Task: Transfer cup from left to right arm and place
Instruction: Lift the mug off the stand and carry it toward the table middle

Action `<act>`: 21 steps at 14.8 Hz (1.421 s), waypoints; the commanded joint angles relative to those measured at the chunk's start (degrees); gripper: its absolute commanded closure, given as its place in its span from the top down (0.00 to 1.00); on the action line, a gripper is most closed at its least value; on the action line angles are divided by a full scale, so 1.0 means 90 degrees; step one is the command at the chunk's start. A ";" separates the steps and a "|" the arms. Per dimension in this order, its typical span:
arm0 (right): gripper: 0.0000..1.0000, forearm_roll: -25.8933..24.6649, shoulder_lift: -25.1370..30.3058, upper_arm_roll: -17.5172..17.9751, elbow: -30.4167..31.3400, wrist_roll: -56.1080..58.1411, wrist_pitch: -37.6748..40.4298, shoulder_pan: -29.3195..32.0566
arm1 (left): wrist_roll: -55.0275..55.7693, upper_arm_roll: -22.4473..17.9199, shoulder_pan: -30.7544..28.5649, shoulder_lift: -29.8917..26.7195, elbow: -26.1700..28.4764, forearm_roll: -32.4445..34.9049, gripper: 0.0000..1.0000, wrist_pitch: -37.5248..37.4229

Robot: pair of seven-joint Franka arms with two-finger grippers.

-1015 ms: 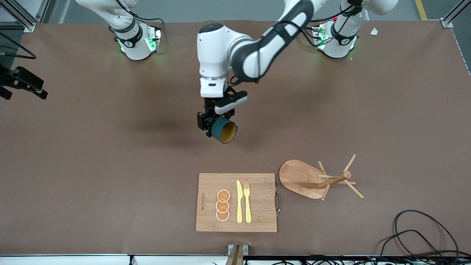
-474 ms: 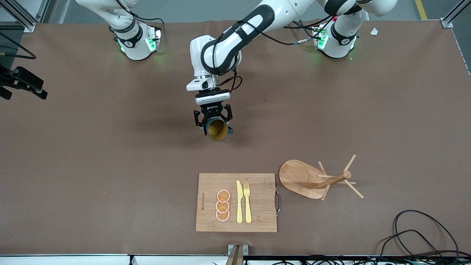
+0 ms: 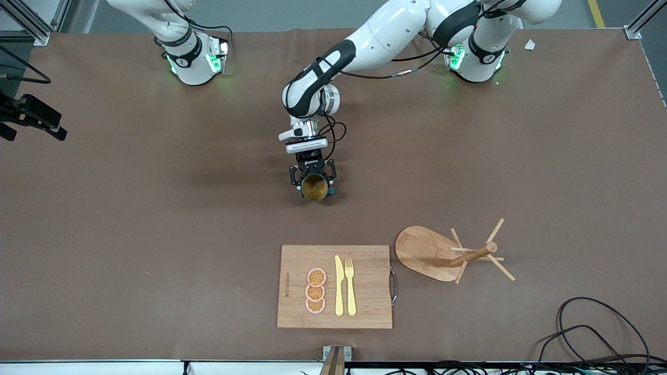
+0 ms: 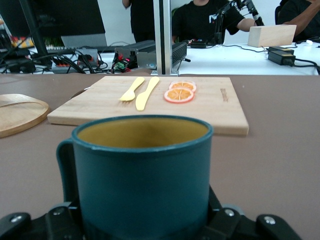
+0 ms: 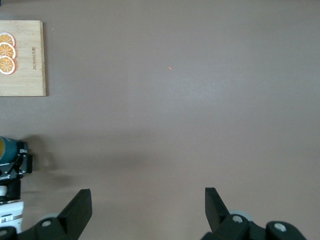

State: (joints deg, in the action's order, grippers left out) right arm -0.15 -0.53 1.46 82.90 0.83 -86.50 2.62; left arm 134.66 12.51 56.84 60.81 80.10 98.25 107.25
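We see the brown table [image 3: 130,219] filling nearly the whole front view, with both arm bases along its upper edge. The left arm reaches from the upper right of that frame down toward the centre, and its left gripper [image 3: 314,183] sits just above centre, low over the bare tabletop. Its jaws are pressed onto the cup [image 3: 315,188], which stands upright with its mustard inside facing up; in the left wrist view the teal cup [image 4: 142,172] fills the lower middle, handle at its side. The right arm waits at the upper left of the front view; its right gripper [image 5: 147,207] shows in the right wrist view with jaws spread wide over bare table. In the lower middle lies the cutting board [image 3: 365,307], carrying three orange slices [image 3: 316,290], a yellow knife [image 3: 339,285] and a yellow fork [image 3: 350,286]. Just beside it, lower right of centre, stands the wooden mug rack [image 3: 432,252].
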 commanded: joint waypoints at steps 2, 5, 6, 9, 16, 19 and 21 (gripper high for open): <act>1.00 -0.0023 0.0108 -0.0016 0.0066 0.0015 0.0050 0.0012 | 0.0252 -0.0052 0.0207 0.0361 -0.0141 0.0411 0.53 -0.0460; 1.00 -0.0023 0.0108 -0.0016 0.0066 0.0005 0.0051 0.0012 | 0.0292 -0.0052 0.0334 0.0372 -0.0150 0.0382 0.58 -0.0647; 1.00 -0.0023 0.0108 -0.0016 0.0085 0.0005 0.0051 0.0012 | 0.0282 -0.0042 0.0344 0.0362 -0.0150 0.0373 0.75 -0.0647; 1.00 0.0065 0.0089 -0.0016 0.0134 -0.0014 0.0070 0.0012 | 0.0282 -0.0023 0.0451 0.0304 -0.0180 0.0295 1.00 -0.0725; 1.00 0.0075 0.0098 0.0004 0.0144 -0.0014 0.0031 -0.0261 | 0.0233 0.0036 0.0735 0.0167 -0.0229 -0.0340 1.00 -0.0989; 1.00 0.0075 0.0040 0.0004 0.0154 -0.0530 -0.0164 -0.0592 | 0.0194 0.0036 0.0852 -0.0057 -0.0229 -0.0593 1.00 -0.1067; 1.00 0.0085 -0.0038 0.0004 0.0173 -0.0658 -0.0378 -0.0710 | 0.0174 0.0075 0.0862 -0.0155 -0.0229 -0.0759 1.00 -0.1067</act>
State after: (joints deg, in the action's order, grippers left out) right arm 0.15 -0.67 1.71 83.63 -2.99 -87.95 -2.47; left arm 137.13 13.18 64.14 61.32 77.72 93.72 98.40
